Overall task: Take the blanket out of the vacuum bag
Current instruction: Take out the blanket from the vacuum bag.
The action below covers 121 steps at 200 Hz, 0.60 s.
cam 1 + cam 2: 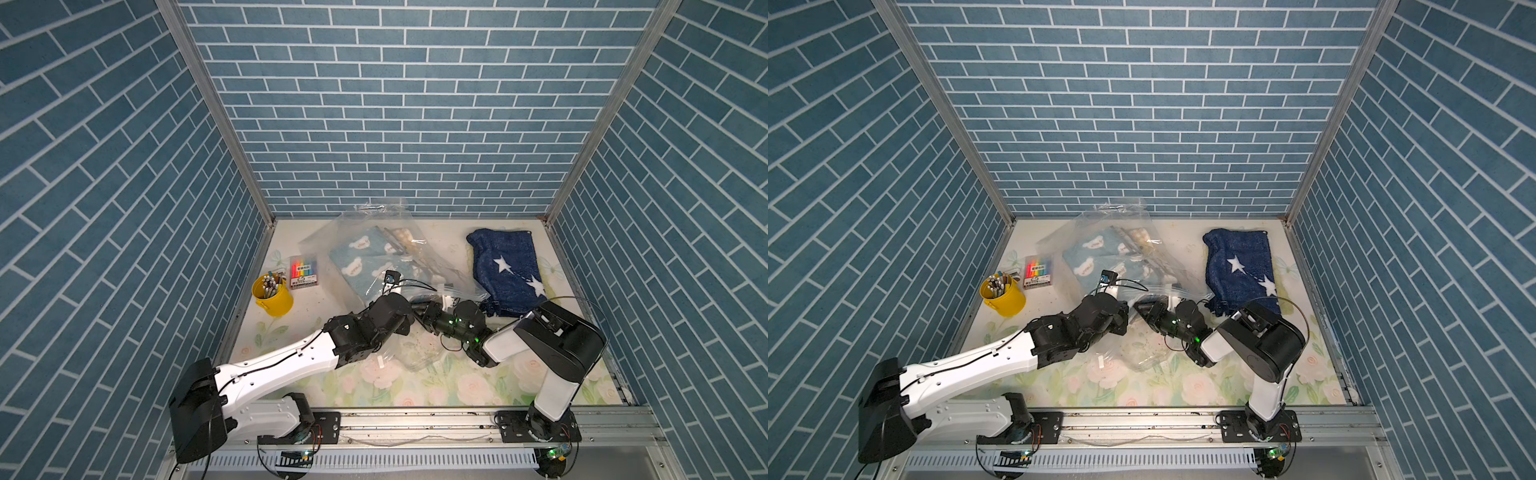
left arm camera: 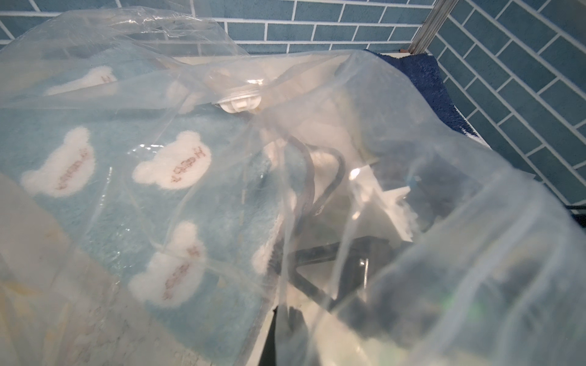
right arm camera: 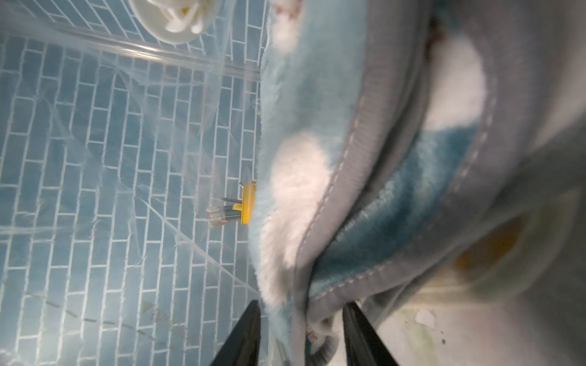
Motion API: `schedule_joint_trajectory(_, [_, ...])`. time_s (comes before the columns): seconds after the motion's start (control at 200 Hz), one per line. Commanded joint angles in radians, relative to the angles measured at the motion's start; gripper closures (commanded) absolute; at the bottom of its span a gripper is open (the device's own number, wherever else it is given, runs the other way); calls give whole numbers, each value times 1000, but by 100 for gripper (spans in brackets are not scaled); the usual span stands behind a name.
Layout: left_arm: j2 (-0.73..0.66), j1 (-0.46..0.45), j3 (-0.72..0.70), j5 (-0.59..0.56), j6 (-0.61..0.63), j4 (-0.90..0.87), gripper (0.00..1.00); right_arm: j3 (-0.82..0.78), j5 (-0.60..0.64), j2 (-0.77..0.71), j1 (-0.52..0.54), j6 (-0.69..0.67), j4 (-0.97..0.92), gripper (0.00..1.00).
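Blanket (image 1: 365,257): light blue with white bear shapes, folded. We find it inside the vacuum bag, at the middle of the table and toward the far edge.
Vacuum bag (image 1: 332,230): clear, crinkled film around the blanket. Loose film stands up near the far edge. Both arms meet the bag at its end nearest the near edge.
Valve cap (image 2: 241,103): round and white, set in the film beside the blanket.
Left fingers (image 2: 275,345): together, clamped on the bag film. In the left wrist view we see creases running from them up over the camera.
Right fingers (image 3: 244,332): apart, under the film, one on each side of the blanket's grey stitched hem.
Navy blanket (image 1: 507,266): white stars, outside the bag, at the far right corner of the table.
Yellow cup (image 1: 274,297): holds pens and stands at the left edge.
Marker pack (image 1: 302,272): just beside the cup, on its far side.
Table (image 1: 374,386): covered with a floral print.
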Motion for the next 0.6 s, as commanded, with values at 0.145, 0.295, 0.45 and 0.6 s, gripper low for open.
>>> schedule_joint_trajectory(0.145, [11,-4,-20,-6,-11,26,95,46,18,-51,-3,-75,-108,51])
schedule_joint_trajectory(0.295, [11,-5,-15,-11,-7,20,95,61,24,3,-5,-34,-35,48])
schedule_joint_trajectory(0.45, [11,-4,-20,-10,-10,23,95,84,-3,68,1,29,41,48])
schedule_joint_trajectory(0.6, [4,-4,-30,-14,-8,22,95,43,12,75,6,50,51,47])
